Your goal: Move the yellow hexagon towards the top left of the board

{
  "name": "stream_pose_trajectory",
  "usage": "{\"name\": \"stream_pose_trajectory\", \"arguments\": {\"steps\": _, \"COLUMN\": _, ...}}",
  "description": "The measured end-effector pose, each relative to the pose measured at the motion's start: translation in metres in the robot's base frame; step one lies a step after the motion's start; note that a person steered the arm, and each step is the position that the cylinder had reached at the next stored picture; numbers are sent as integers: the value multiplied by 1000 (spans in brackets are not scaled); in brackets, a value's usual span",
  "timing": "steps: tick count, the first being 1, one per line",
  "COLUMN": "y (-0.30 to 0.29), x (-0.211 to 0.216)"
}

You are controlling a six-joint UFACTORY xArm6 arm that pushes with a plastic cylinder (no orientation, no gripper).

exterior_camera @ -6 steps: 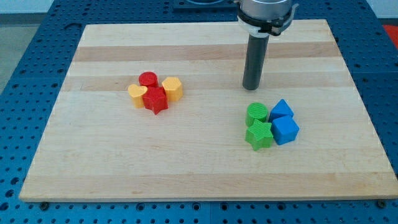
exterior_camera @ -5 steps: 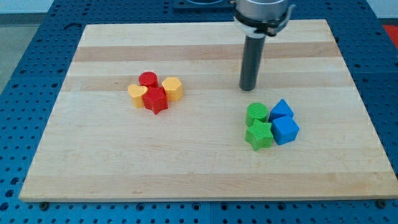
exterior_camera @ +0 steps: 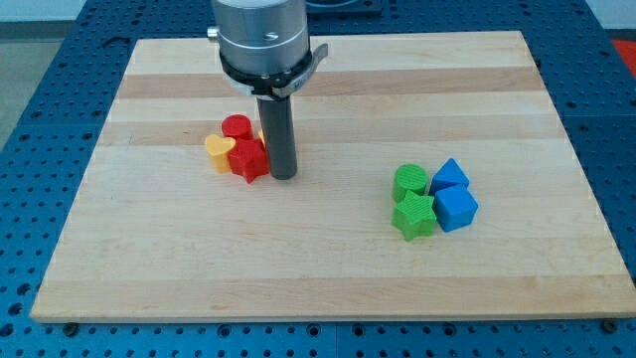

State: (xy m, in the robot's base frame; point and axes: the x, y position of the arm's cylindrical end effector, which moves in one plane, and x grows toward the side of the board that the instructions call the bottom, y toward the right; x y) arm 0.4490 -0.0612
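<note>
Arm ends in a plain rod, so the state of fingers cannot be told: only the rod is seen

my tip (exterior_camera: 283, 177) is set down on the counter (exterior_camera: 328, 273) at the right edge of the left cluster, just beside the red star (exterior_camera: 248, 160), on its right; whether contact is made cannot be told

Yellow hexagon (exterior_camera: 259, 135): almost fully hidden behind the rod. Only a thin yellow sliver is seen at the rod's left edge, just right of the red cylinder (exterior_camera: 237, 126). It sits left of centre on the counter, in the far half, at the right side of that cluster

Left cluster, packed tight:
- red cylinder at the far side
- yellow heart (exterior_camera: 219, 152) at the left, touching the red star
- red star at the near side, between the heart and the rod

Right cluster, well apart from my tip, right of centre:
- green cylinder (exterior_camera: 410, 181) with green star (exterior_camera: 414, 215) just near of it
- blue wedge-like block (exterior_camera: 450, 174) with blue cube (exterior_camera: 456, 208) just near of it
- green pair on the left, blue pair on the right, all touching or nearly so

Counter is a pale wood board resting on a blue perforated table (exterior_camera: 40, 60)
</note>
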Motion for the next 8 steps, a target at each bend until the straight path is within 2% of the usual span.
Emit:
{"name": "stream_pose_trajectory", "arguments": {"steps": 4, "y": -5, "x": -85}}
{"name": "stream_pose_trajectory", "arguments": {"steps": 5, "y": -5, "x": -87}}
{"name": "stream_pose_trajectory", "arguments": {"steps": 6, "y": -22, "x": -97}}
{"name": "stream_pose_trajectory", "arguments": {"steps": 8, "y": -44, "x": -146}}
